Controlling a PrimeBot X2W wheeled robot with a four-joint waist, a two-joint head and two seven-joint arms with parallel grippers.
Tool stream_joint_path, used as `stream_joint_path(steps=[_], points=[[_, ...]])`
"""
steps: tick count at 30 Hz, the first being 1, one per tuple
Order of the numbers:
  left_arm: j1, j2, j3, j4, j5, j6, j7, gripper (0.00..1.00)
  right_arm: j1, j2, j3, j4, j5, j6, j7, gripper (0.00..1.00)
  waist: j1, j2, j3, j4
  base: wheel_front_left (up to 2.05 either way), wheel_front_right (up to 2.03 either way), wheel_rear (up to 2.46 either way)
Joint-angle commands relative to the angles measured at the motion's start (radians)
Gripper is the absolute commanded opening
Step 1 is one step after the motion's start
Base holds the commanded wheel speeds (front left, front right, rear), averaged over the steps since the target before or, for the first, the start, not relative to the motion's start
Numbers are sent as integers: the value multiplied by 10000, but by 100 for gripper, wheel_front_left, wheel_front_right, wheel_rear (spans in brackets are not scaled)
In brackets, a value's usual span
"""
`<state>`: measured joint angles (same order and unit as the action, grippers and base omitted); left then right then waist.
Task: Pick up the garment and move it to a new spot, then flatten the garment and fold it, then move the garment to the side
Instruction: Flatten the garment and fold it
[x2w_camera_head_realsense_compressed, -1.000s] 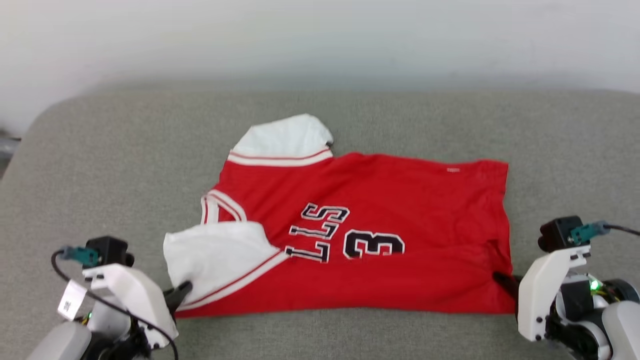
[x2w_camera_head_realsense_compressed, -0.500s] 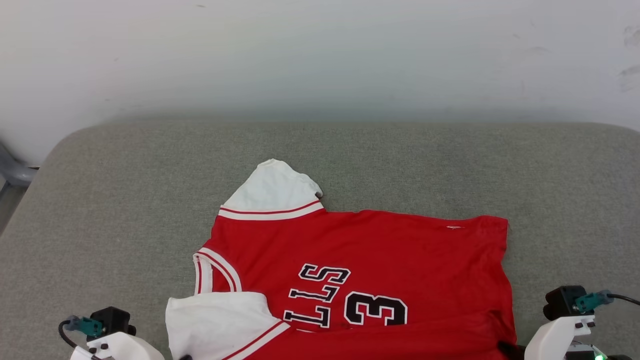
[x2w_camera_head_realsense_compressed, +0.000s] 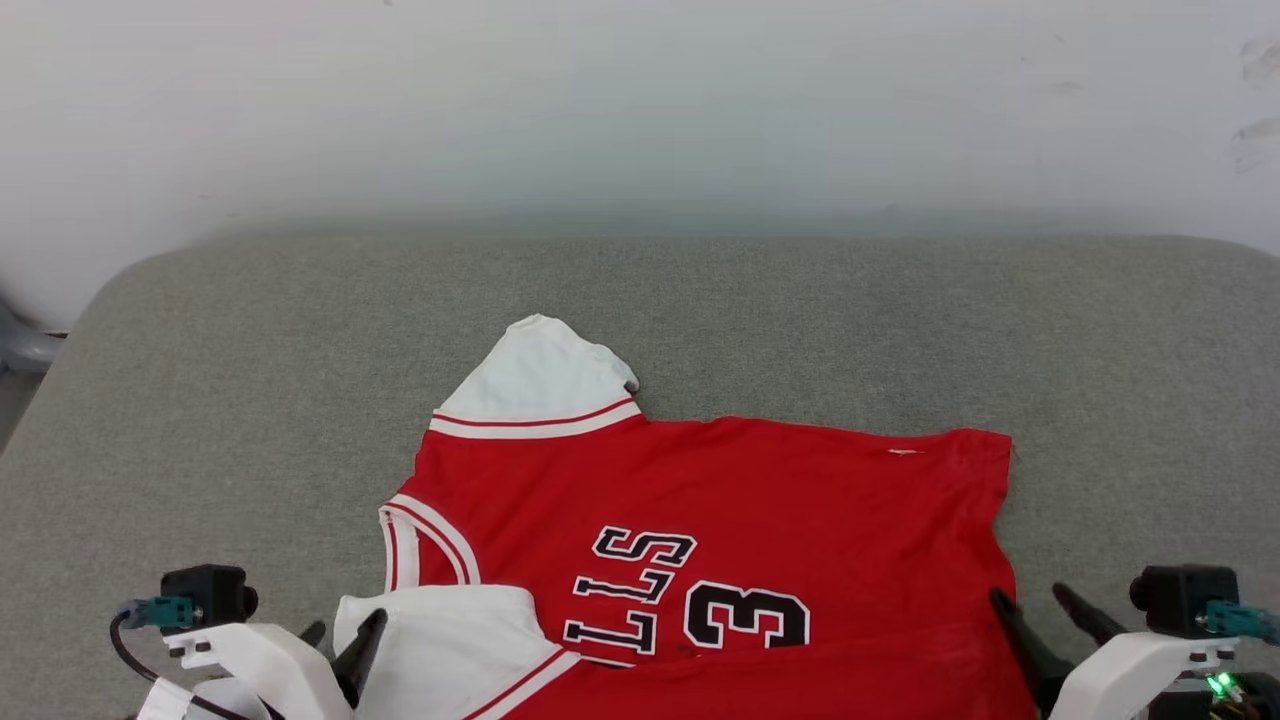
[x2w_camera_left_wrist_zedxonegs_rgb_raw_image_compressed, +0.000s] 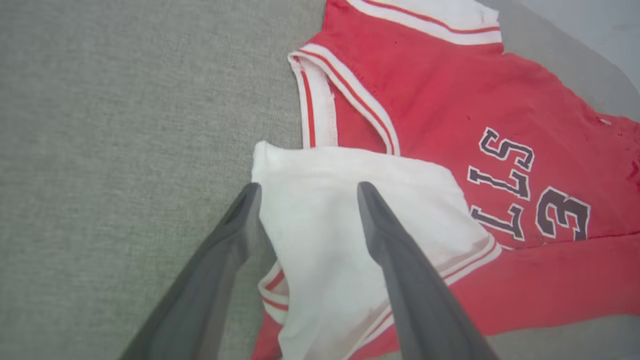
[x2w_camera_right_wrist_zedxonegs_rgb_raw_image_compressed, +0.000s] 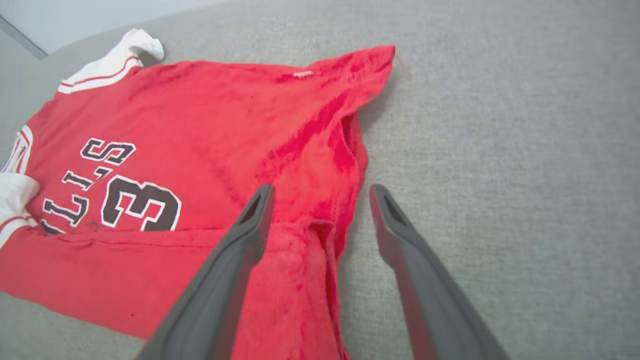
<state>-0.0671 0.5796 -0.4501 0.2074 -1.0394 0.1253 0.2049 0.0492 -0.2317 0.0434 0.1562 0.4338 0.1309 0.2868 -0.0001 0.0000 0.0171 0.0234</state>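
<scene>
Now your left claw (x2w_camera_left_wrist_zedxonegs_rgb_raw_image_compressed: 308, 186) hangs spread, the turned-in white sleeve (x2w_camera_left_wrist_zedxonegs_rgb_raw_image_compressed: 345, 210) of the shirt (x2w_camera_head_realsense_compressed: 720, 480) between its fingers (x2w_camera_left_wrist_zedxonegs_rgb_raw_image_compressed: 235, 235); your right claw (x2w_camera_right_wrist_zedxonegs_rgb_raw_image_compressed: 321, 187), spread too, straddles the hem corner (x2w_camera_right_wrist_zedxonegs_rgb_raw_image_compressed: 320, 240). Both have just let go of the near edge, already folded in. Grey cushion (x2w_camera_head_realsense_compressed: 800, 300) lies beyond the tips; nothing seems to bar them.

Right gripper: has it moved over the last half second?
Yes. The right gripper has opened, its tips now farther up the right hem of the garment.

Near edge of garment (x2w_camera_head_realsense_compressed: 800, 520) cut off by head view's bottom. Part of lettering (x2w_camera_head_realsense_compressed: 630, 590) hidden under folded white sleeve (x2w_camera_head_realsense_compressed: 450, 645). By hem, tiny pale mark (x2w_camera_head_realsense_compressed: 905, 452) too small to tell.
</scene>
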Motion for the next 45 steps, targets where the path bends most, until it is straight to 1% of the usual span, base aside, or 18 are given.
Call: stream_joint_path(steps=[1, 2, 4, 9, 11, 12, 17, 21, 25, 26, 27, 28, 33, 34, 38, 40, 43, 45], points=[[-178, -78, 50, 18, 270, 42, -427, 100, -32, 118, -166, -123, -391, -4, -525, 100, 1, 0, -39, -14, 0, 0, 0], [-248, -173, 153, 7, 384, 116, -790, 100, -64, 244, -274, -208, -554, -4, -905, 100, 1, 0, -56, -20, 0, 0, 0], [-413, -176, 265, -44, 777, 218, -1477, 100, -139, 466, -397, -395, -925, -4, -1503, 100, 1, 0, -71, -56, 0, 0, 0], [-731, -402, 296, -349, 1636, 390, -2866, 100, -296, 897, -856, -995, -1716, -4, -2420, 100, 1, 0, -28, -144, 0, 0, 0], [-903, -464, 298, -421, 2008, 500, -3400, 100, -385, 1023, -951, -1389, -2036, -4, -2652, 100, 1, 0, 111, -211, 0, 0, 0], [-1220, -585, 233, -550, 2585, 640, -4052, 100, -579, 1122, -980, -1991, -2367, -4, -2759, 100, 1, 0, 441, -310, 0, 0, 0], [-1850, -800, 329, -769, 3254, 936, -4476, 100, -1037, 1320, -1221, -2792, -2612, -4, -2716, 100, 1, 0, 1353, -501, 0, 0, 0], [-2620, -910, 441, -586, 3449, 762, -4557, 100, -1537, 1443, -1330, -3237, -2729, -4, -2760, 100, 1, 0, 2195, -696, 0, 0, 0], [-3707, -956, 432, -188, 3475, 447, -4414, 100, -2027, 1551, -1398, -3391, -2795, -4, -2816, 100, 1, 0, 2827, -922, 0, 0, 0], [-3996, -935, 420, -43, 3411, 320, -4256, 100, -2134, 1579, -1383, -3397, -2795, -4, -2824, 100, 1, 0, 2972, -990, 0, 0, 0], [-3996, -935, 420, -43, 3411, 320, -4256, 100, -2134, 1579, -1383, -3397, -2795, -4, -2824, 100, 1, 0, 2972, -990, 0, 0, 0], [-4654, -852, 361, 289, 3334, 41, -3888, 100, -2358, 1621, -1355, -3370, -2774, -4, -2855, 100, 1, 0, 3206, -1122, 0, 0, 0], [-6292, -583, 207, 1371, 2834, -919, -2369, 100, -2772, 1715, -1232, -3107, -2660, -4, -3006, 100, 1, 0, 3617, -1569, 0, 0, 0], [-6292, -583, 207, 1371, 2834, -919, -2369, 100, -2772, 1715, -1232, -3107, -2660, -4, -3006, 100, 1, 0, 3617, -1569, 0, 0, 0], [-7421, -248, 147, 2330, 2123, -1630, -543, 100, -2979, 1785, -1154, -2811, -2567, -4, -3176, 100, 1, 0, 3884, -1969, 0, 0, 0], [-7898, 11, 36, 2805, 1912, -1813, 505, 100, -3019, 1797, -1118, -2663, -2474, -4, -3284, 100, 1, 0, 4008, -2180, 0, 0, 0], [-8417, 371, -163, 3393, 1606, -1942, 2126, 100, -3046, 1814, -1050, -2422, -2355, -4, -3466, 100, 1, 0, 4150, -2497, 0, 0, 0], [-8658, 600, -241, 3697, 1446, -1925, 3053, 100, -3028, 1820, -1047, -2251, -2244, -4, -3578, 100, 1, 0, 4241, -2667, 0, 0, 0]])
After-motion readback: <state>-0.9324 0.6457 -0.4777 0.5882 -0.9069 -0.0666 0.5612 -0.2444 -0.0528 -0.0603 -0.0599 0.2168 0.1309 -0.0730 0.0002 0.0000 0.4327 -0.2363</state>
